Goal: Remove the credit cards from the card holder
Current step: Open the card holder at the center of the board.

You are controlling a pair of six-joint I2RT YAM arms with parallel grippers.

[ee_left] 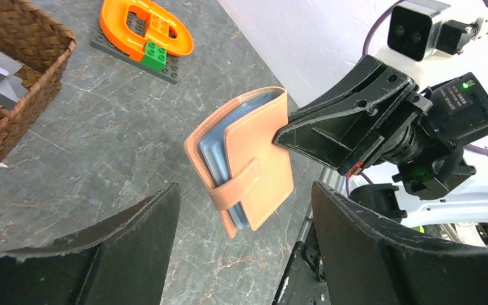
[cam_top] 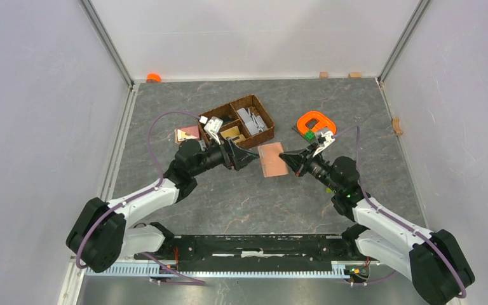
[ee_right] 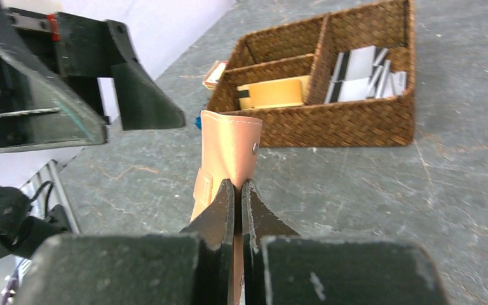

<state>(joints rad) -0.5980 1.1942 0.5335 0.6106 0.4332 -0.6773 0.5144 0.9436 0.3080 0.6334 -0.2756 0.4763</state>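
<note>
The tan card holder (cam_top: 272,160) hangs above the table between my two arms. My right gripper (ee_right: 238,185) is shut on one edge of it, its jaws pressed flat on the leather. In the left wrist view the card holder (ee_left: 257,159) is folded, with its strap across the open edge. The blue edges of the credit cards (ee_left: 213,157) show between the flaps. My left gripper (ee_left: 246,189) is open, its fingers spread to either side just short of the holder's free end and touching nothing.
A brown wicker basket (cam_top: 262,135) stands behind the left gripper, with grey cards (ee_right: 362,79) and a yellow piece (ee_right: 273,94) inside. An orange toy on bricks (cam_top: 316,124) lies behind the right gripper. A pink-and-white piece (cam_top: 187,134) lies left of the basket.
</note>
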